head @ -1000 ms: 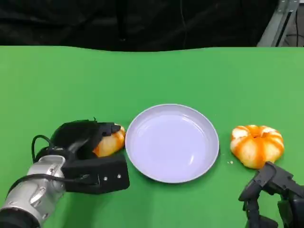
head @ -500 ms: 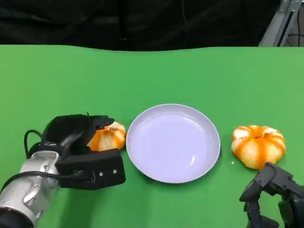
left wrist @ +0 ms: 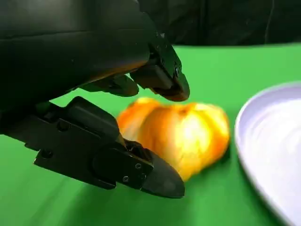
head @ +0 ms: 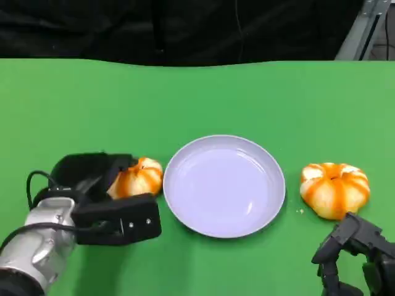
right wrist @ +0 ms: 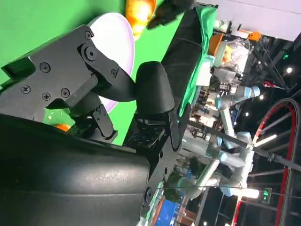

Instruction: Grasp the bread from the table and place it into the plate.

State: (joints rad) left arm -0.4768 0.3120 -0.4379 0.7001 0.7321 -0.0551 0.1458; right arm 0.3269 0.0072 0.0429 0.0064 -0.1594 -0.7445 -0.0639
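Observation:
A small orange-glazed bread (head: 139, 177) lies on the green table just left of the empty white plate (head: 223, 185). My left hand (head: 105, 197) sits at the bread's left side, fingers spread around its near end without closing on it. In the left wrist view the bread (left wrist: 178, 134) lies beyond the fingertips (left wrist: 164, 84), between upper fingers and thumb, with the plate (left wrist: 273, 141) beside it. A larger pumpkin-shaped bread (head: 334, 189) sits right of the plate. My right hand (head: 358, 259) rests below it, holding nothing.
The green table (head: 197, 98) stretches bare behind the plate to a dark backdrop. In the right wrist view my right hand (right wrist: 94, 141) fills the foreground, with the plate (right wrist: 110, 35) and small bread (right wrist: 139, 9) beyond it.
My left hand has drawn back to the left, uncovering more of the small bread, which stays on the table. The right hand has not moved.

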